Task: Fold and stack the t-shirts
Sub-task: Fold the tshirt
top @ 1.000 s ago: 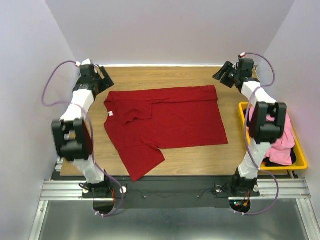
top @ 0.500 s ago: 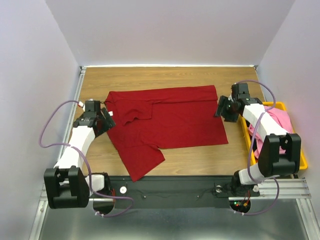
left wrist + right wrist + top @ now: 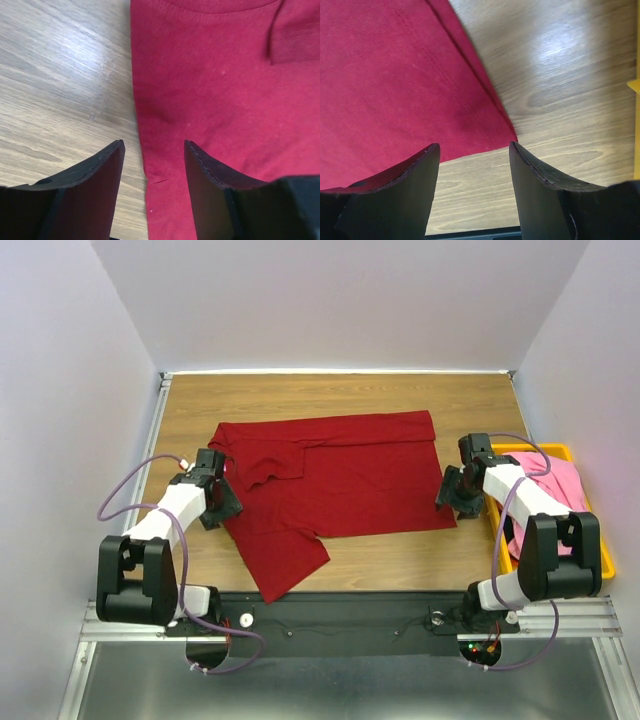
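Dark red cloth t-shirt (image 3: 350, 475) on wooden desk (image 3: 330, 395); left end effector (image 3: 153, 145), right end effector (image 3: 474, 145) unclenched at its edges.

The dark red short-sleeved t-shirt (image 3: 345, 480) is seen as matt knitted cloth, finely textured, with stitched hems. The light brown wooden table top (image 3: 330, 400) is shown smooth, its grain overlaid by a soft sheen. The black gripper fingers (image 3: 90, 190) are rendered in matt hard plastic. The yellow rectangular bin (image 3: 603, 550) is made of smooth plastic; soft pink cloth (image 3: 565, 480) is held in it.
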### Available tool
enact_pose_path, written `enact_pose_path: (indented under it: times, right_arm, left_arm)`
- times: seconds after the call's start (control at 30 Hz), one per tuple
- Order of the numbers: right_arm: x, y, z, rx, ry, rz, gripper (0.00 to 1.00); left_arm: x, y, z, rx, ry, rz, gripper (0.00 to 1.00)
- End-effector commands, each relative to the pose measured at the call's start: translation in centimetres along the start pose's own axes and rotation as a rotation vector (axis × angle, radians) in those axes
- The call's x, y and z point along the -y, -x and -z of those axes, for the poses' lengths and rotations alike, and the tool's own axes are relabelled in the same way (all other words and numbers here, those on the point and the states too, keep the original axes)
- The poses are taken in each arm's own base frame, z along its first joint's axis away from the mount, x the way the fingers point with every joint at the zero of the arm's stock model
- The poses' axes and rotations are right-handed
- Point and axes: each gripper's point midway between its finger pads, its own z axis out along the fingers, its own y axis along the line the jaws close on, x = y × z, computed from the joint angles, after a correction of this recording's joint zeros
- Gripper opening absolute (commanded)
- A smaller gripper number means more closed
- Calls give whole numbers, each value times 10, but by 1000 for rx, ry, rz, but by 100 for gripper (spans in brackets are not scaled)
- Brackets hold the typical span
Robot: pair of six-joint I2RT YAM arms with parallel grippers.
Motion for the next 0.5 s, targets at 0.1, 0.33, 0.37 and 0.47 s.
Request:
enact_pose_path:
  times: [0.1, 0.33, 0.37, 0.47]
  right_arm:
    - [5, 17, 6, 95, -38, -39, 63]
    - [0, 22, 7, 102, -23, -40, 63]
    - [-2, 20, 7, 95, -11, -39, 63]
    - [-6, 19, 6, 88, 13, -39, 63]
  left_arm:
    - [-2, -20, -7, -40, 75, -42, 52]
    - [0, -39, 2, -84, 66, -27, 51]
    - [1, -37, 5, -78, 65, -25, 51]
    - [-4, -36, 9, -73, 93, -15, 51]
